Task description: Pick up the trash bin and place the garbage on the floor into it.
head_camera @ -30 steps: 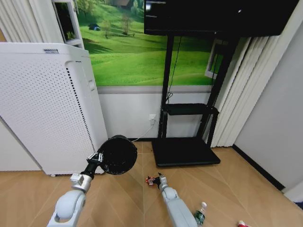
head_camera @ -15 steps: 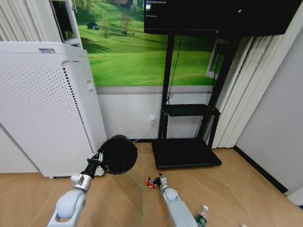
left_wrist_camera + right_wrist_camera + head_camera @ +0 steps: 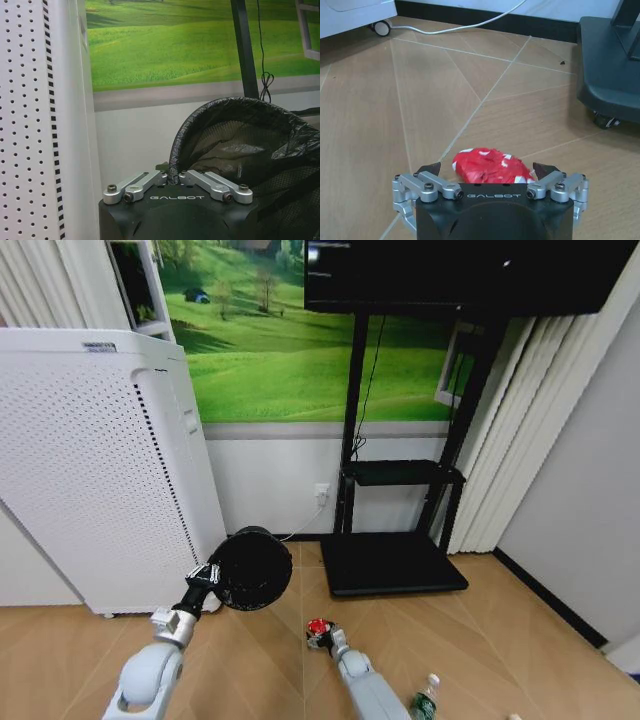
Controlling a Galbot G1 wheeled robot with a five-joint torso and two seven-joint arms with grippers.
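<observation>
The trash bin (image 3: 250,568), black and round with a black liner, hangs tilted above the floor. My left gripper (image 3: 207,576) is shut on its rim; in the left wrist view the left gripper (image 3: 173,176) pinches the trash bin (image 3: 235,145) at the lined edge. A red-and-white wrapper (image 3: 318,629) lies on the wooden floor just right of the bin. My right gripper (image 3: 326,637) is down at it, and the right gripper (image 3: 487,169) stands open with the wrapper (image 3: 487,164) between its fingers. A small greenish bottle (image 3: 424,702) lies farther right.
A tall white perforated cabinet (image 3: 100,460) stands on wheels at the left. The black screen stand's base (image 3: 392,560) sits on the floor straight ahead by the wall, with a white cable (image 3: 470,27) running along the skirting. A grey wall closes the right side.
My right gripper has shifted left and drawn back, so the wrapper now sits between its fingers instead of beside them. The left arm with the bin has held still.
</observation>
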